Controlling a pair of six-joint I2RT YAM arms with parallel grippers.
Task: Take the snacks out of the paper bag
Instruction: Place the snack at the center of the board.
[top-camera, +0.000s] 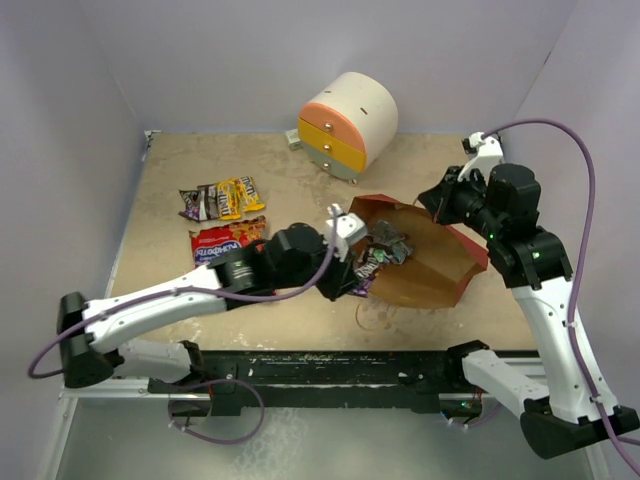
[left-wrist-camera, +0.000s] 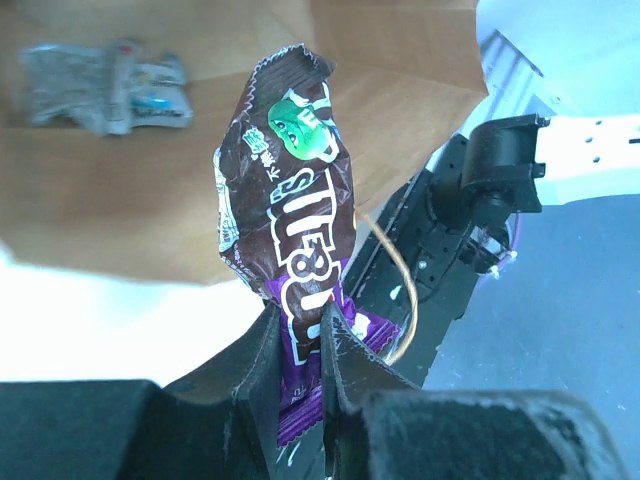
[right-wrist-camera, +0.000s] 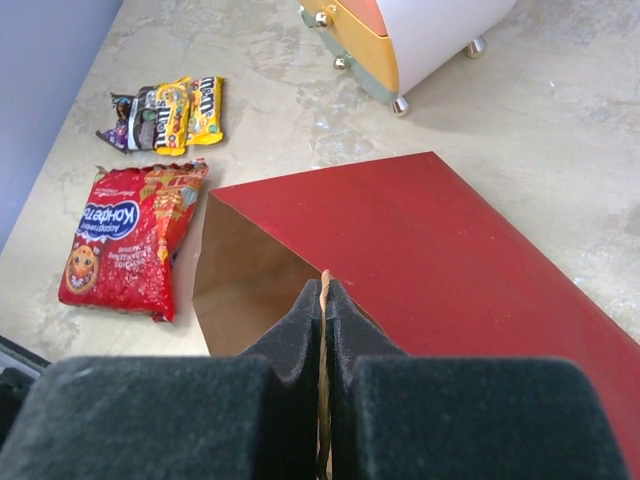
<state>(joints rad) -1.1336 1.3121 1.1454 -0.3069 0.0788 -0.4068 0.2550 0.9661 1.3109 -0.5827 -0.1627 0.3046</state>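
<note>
Purple-brown candy packet (left-wrist-camera: 295, 230) reads clearly only on my left wrist camera: the left gripper (left-wrist-camera: 300, 372) pinches its near end, its length running straight out from the fingers toward the paper bag's (left-wrist-camera: 120, 200) brown inside. Right wrist camera alone shows my right gripper (right-wrist-camera: 324, 300) closed on the bag's string handle (right-wrist-camera: 324, 400).

Our left arm (top-camera: 170, 300) stretches from seven o'clock toward the centre, and the left gripper (left-wrist-camera: 300, 335) is clamped on a crinkled purple-brown candy packet (left-wrist-camera: 290, 200). Our right arm (top-camera: 555, 300) rises from five o'clock toward two, with the right gripper (right-wrist-camera: 323, 290) pinched tight on a thin tan string handle (right-wrist-camera: 324, 420).
</note>
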